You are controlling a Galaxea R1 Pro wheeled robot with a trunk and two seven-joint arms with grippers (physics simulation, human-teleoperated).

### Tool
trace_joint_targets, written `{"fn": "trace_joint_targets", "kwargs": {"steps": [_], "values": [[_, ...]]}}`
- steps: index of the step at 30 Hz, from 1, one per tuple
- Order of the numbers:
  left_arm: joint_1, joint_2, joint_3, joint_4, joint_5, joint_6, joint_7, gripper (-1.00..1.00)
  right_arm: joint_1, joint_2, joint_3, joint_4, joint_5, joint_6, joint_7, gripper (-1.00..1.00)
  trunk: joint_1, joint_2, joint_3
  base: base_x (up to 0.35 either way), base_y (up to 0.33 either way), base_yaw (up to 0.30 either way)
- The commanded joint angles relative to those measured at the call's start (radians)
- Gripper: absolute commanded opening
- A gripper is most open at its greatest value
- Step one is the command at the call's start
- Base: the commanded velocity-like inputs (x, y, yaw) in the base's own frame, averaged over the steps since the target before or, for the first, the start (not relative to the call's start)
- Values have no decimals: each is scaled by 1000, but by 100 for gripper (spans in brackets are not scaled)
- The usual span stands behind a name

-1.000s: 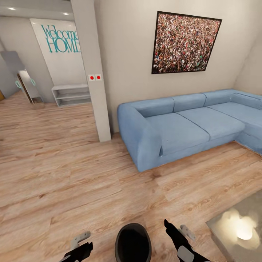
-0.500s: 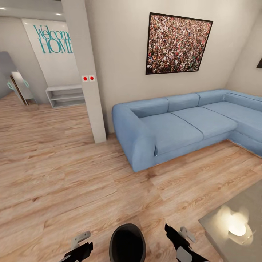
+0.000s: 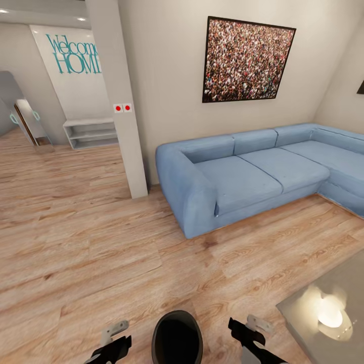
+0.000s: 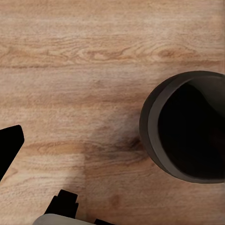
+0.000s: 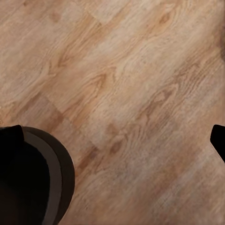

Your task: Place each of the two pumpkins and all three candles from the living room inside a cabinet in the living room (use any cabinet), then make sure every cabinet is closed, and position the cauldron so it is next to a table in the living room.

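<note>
cauldron: the cauldron stands upright on the wood floor, between the two grippers, mouth up and dark inside; nothing can be made out in it.
left gripper: the left gripper hangs just beside the cauldron, on its left, apart from the rim. the left wrist view shows the pot off to one side of the fingers with bare floor under them. fingers spread wide, nothing held.
right gripper: the right gripper sits just right of the cauldron, also clear of it. in the right wrist view the rim lies next to one dark fingertip, and the other tip is far across the frame, so it is open and empty.
table: the glossy table lies to the right of the right gripper, near, with a strip of floor between it and the cauldron.
sofa: a blue sofa stands well ahead of both grippers, against the wall.
step: judged to be the cauldron step, bringing the pot beside the table.
progress: the pot looks near the table; whether that counts as next to it cannot be told from here.
next move: likely closing both grippers in on the belly or rim from either side, then shifting it rightward toward the table edge without tipping it.
</note>
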Motion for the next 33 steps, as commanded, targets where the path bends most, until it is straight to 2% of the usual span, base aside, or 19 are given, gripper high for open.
{"fn": "trace_joint_targets", "kwargs": {"steps": [1,4,5,7,8,11,17,22,26,28,33], "values": [[0,2,-9,-3,8,3,9,100,0,1,16,0,-7,-2,-5,100,4,-8,-4,0,0,0],[0,2,-11,-6,9,3,9,100,-1,19,55,-5,-7,-1,-5,100,15,-29,-14,0,0,0],[-1,1,-12,-8,9,4,9,100,-1,37,81,-24,-8,3,-6,100,19,-36,-17,0,0,0],[-1,-1,-13,-9,9,4,9,100,0,51,108,-56,-8,22,-9,100,27,-50,-23,0,0,0],[-2,-5,-17,-9,9,6,9,100,-1,59,138,-88,-8,59,-13,100,31,-57,-26,0,0,0],[-4,-16,-21,-11,9,13,8,100,-1,66,171,-131,-7,137,-18,100,42,-78,-35,0,0,0],[-46,-54,-35,-2,9,21,8,100,-1,73,191,-166,-7,226,-36,100,65,-120,-54,0,0,0],[-75,-76,-112,13,10,22,8,100,-2,75,209,-169,-6,243,-42,100,84,-155,-70,0,0,0],[-78,-93,-133,15,10,23,6,100,-1,75,262,-169,-8,243,-42,100,100,-183,-82,0,0,0],[-78,-95,-147,15,12,31,-10,100,-2,75,278,-169,-8,241,-42,100,107,-197,-89,0,0,0],[-79,-88,-161,55,9,50,-101,100,-1,75,290,-169,-8,233,-42,100,127,-232,-104,0,0,0]]}}
